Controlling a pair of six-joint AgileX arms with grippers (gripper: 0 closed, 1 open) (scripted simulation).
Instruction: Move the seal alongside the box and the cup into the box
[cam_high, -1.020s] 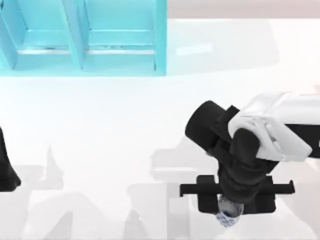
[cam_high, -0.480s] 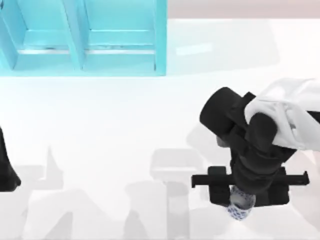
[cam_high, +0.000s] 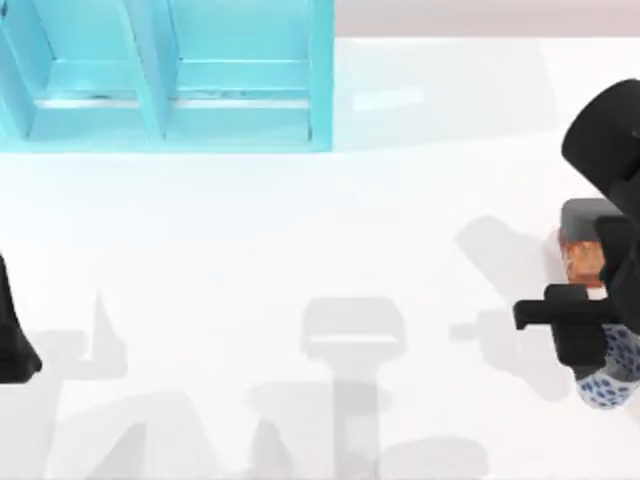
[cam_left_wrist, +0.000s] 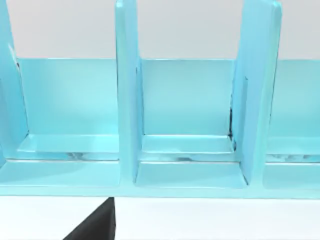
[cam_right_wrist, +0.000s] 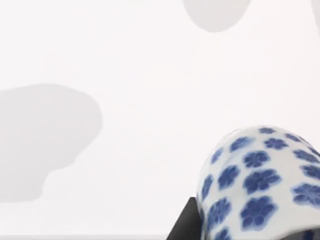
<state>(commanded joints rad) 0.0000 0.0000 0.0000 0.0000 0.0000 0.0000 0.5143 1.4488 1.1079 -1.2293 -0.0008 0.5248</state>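
A: Item one, the cup (cam_high: 608, 372)?

B: White porcelain, blue flower pattern, no handle. Location: far right of the worktop (cam_high: 250, 260), towards the near edge, under the right claw (cam_high: 600, 345). The claw is closed about the cup (the right wrist view has the patterned wall close against a dark finger), so I log it as gripped. Whether it is clear of the worktop I cannot tell.

A: Handling?

B: Judged rigid, light, glazed and so slippery, and breakable if dropped. Best taken across the round wall, opposite sides, as the claw has it.

A: Orientation?

B: In the right wrist view its axis reads tilted, not upright; which way the rim faces I cannot tell.

A: Item two, the seal (cam_high: 580, 262)?

B: Reddish-brown block, far right, just beyond the cup and partly under the right arm. Judged hard, glossy, compact. Its long axis is hidden.

A: Item three, the box (cam_high: 320, 90)?

B: Turquoise, divided into compartments, at the far left of the worktop, well apart from both items. The left wrist view looks into its open bays.

A: The left claw (cam_high: 15, 345)?

B: Parked at the left edge; opening not legible.
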